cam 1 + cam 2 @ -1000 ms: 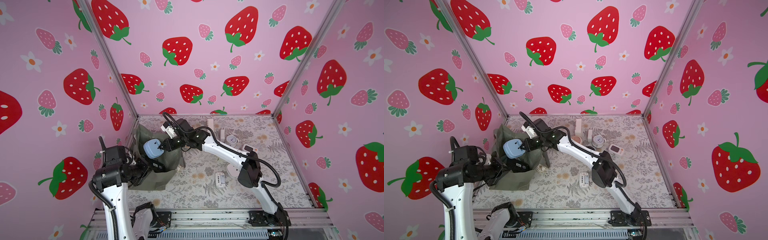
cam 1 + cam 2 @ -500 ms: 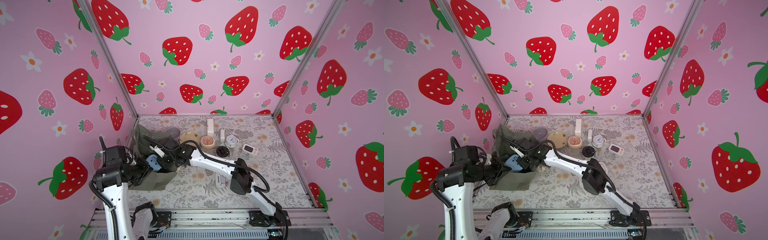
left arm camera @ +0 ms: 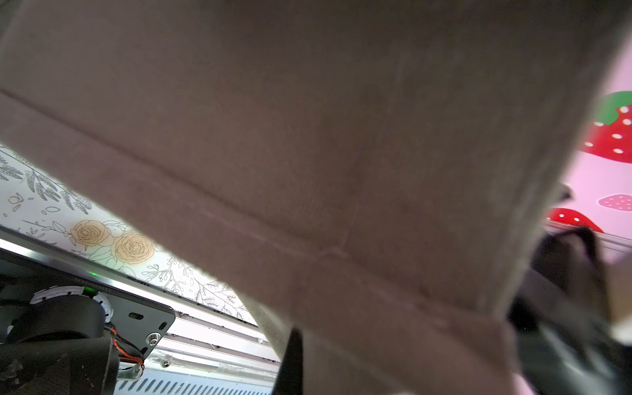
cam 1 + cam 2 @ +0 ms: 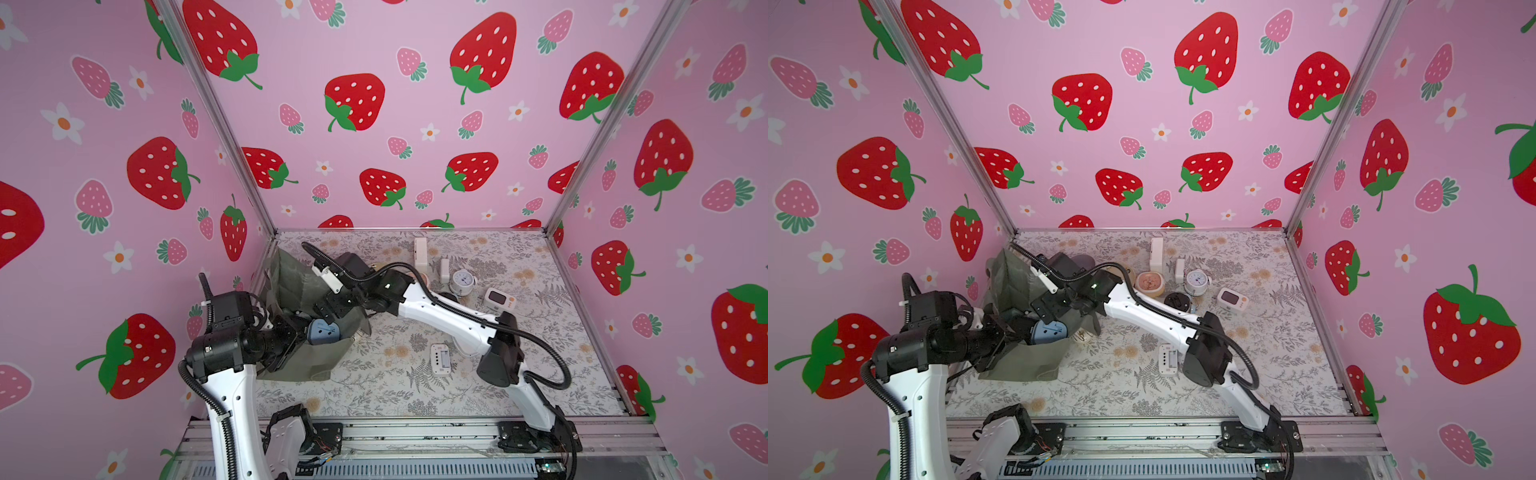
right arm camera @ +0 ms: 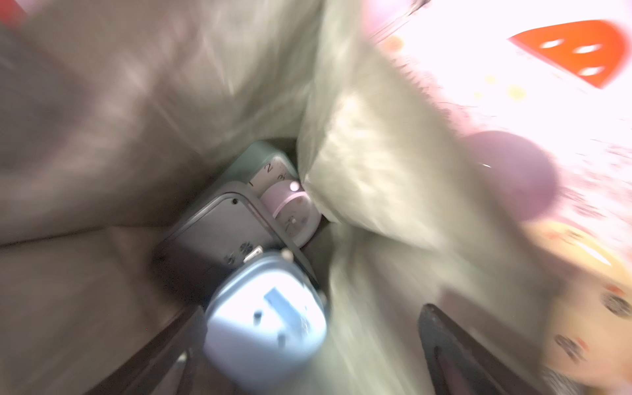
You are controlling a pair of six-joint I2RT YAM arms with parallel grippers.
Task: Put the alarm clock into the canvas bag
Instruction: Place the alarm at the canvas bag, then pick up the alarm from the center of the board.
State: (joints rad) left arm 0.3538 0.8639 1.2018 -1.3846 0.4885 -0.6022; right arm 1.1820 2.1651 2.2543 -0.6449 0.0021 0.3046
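1. One desk (image 4: pixel 415 399): its near strip lies open, with one white timer (image 4: pixel 440 358) on it.
2. The left pincer (image 4: pixel 300 337) is clamped on the near rim of the canvas bag (image 4: pixel 318 359).
3. One blue alarm clock (image 4: pixel 324 332) sits inside the bag beside three other clocks (image 5: pixel 290 212). The right pincer (image 4: pixel 326 316) gapes above it, having gripped it aloft a second ago.
4. Two white clocks (image 4: pixel 462 281) stand beyond.

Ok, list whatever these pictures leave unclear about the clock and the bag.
- Left gripper, shut on the canvas bag: the pinch itself is hidden. Fabric fills the left wrist view, and its own arm covers it in both top views.
- Blue alarm clock: the right wrist view is motion-blurred, so contact with the open right gripper is unclear.
- Other clocks under it: blurred, partly under fabric.
- White timer: display too small in a top view.
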